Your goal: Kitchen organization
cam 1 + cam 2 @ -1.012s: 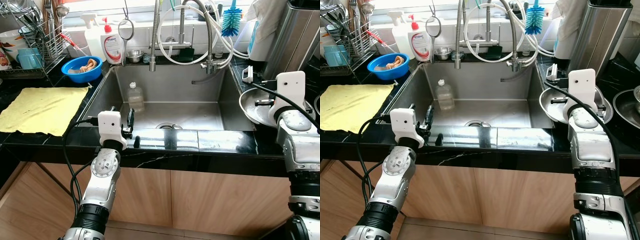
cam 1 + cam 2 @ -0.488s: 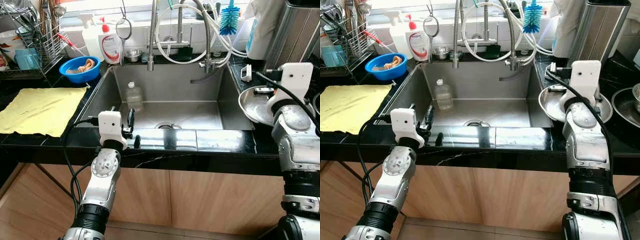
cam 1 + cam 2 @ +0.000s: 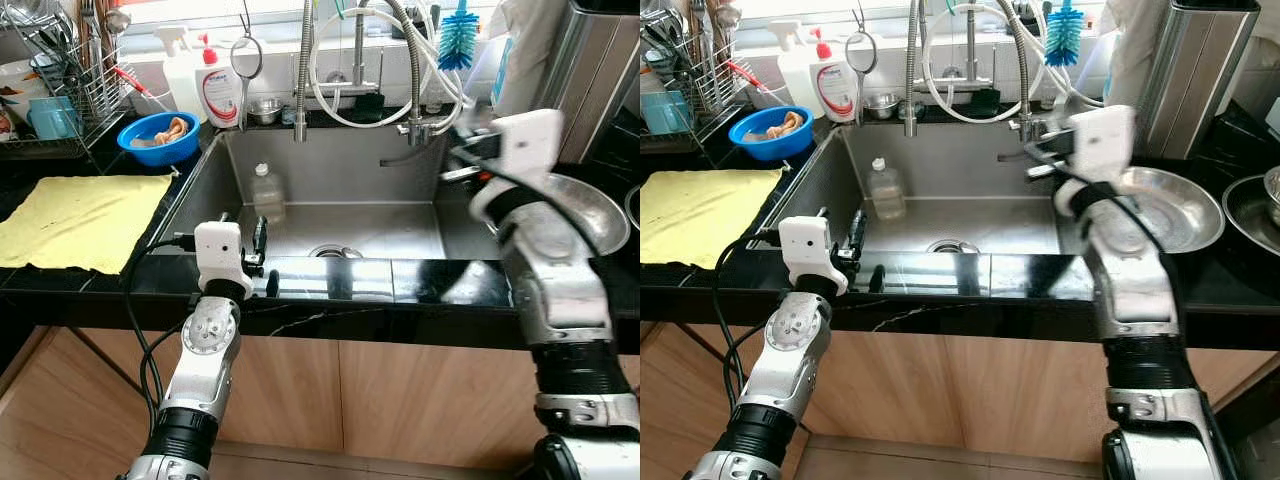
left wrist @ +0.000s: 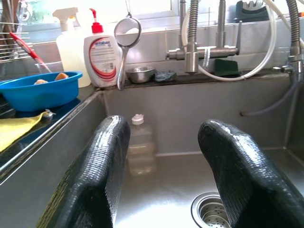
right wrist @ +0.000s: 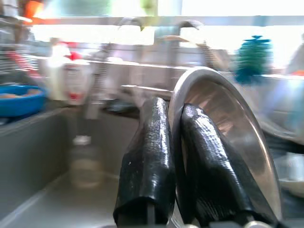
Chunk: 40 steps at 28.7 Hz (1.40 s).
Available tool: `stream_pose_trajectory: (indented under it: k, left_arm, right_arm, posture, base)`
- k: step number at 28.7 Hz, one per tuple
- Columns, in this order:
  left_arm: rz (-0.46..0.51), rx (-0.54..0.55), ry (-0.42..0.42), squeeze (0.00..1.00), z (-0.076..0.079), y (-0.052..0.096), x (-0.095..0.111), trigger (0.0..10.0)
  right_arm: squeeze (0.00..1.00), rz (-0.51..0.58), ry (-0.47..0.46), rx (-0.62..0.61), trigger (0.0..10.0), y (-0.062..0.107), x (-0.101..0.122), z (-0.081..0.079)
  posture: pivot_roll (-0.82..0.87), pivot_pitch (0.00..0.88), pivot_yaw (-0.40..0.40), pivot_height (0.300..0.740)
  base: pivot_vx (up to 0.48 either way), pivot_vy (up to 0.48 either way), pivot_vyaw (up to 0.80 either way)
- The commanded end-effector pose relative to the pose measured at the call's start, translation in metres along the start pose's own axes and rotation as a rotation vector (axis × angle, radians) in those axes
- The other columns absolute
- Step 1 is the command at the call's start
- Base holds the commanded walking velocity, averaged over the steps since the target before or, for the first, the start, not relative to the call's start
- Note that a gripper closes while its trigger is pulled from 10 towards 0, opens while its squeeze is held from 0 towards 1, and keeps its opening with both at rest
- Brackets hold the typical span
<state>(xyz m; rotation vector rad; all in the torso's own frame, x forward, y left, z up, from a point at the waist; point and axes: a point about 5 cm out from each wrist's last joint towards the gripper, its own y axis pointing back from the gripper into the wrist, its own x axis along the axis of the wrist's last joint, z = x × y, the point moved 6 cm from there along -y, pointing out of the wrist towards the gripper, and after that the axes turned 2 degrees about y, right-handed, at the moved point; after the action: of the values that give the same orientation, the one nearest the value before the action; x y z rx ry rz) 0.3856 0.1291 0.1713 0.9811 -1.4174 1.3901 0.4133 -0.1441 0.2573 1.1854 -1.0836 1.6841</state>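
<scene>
My right gripper (image 5: 173,108) is shut on the rim of a shiny steel bowl (image 3: 1170,205). The bowl sits over the black counter at the sink's right edge, and my right arm reaches across that corner of the sink, blurred by motion. A clear plastic bottle (image 3: 269,192) stands upright at the left side of the steel sink (image 3: 340,170). My left gripper (image 3: 266,262) rests at the sink's front rim, open, with nothing between its fingers (image 4: 107,156); it faces the bottle.
A yellow cloth (image 3: 80,215) lies on the counter to the left. Behind it are a blue bowl (image 3: 163,137), a soap bottle (image 3: 221,90) and a dish rack (image 3: 70,80). Faucets and hoses (image 3: 400,60) hang over the sink. A second steel bowl (image 3: 1255,210) sits far right.
My right arm has swung left from over the counter toward the sink, still clamped on the steel bowl's rim. The left arm has stayed in place.
</scene>
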Motion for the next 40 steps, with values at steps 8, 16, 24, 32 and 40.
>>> stream_pose_trajectory:
  k: [8,16,24,32,40]
  left_arm:
    - [0.037,0.02,-0.007,0.0,-0.005,-0.001,0.01,10.0]
    - [0.04,0.013,-0.007,0.0,-0.003,-0.001,0.011,10.0]
    - [0.037,0.001,-0.004,0.0,0.0,-0.002,0.011,10.0]
    - [0.035,0.01,0.0,0.0,-0.001,-0.002,0.011,10.0]
    - [0.03,0.019,0.0,0.0,-0.002,0.0,0.01,10.0]
  right_arm:
    - [0.0,-0.103,-0.079,0.097,10.0,-0.015,-0.033,-0.021]
    - [0.0,-0.165,-0.12,0.151,10.0,-0.02,-0.059,-0.037]
    - [0.0,-0.193,-0.089,0.139,10.0,-0.026,-0.069,-0.035]
    - [0.0,-0.247,-0.083,0.095,10.0,-0.03,-0.08,-0.028]
    - [0.31,-0.275,-0.062,0.087,10.0,-0.033,-0.083,-0.027]
  posture:
    - [-0.13,0.0,0.072,0.74]
    - [-0.12,0.0,0.072,0.74]
    - [-0.12,0.0,0.075,0.74]
    - [-0.12,0.0,0.068,0.74]
    - [-0.11,0.0,0.064,0.74]
  base:
    - [0.0,0.0,0.0]
    - [0.0,0.0,0.0]
    - [0.0,0.0,0.0]
    - [0.0,0.0,0.0]
    - [0.0,0.0,0.0]
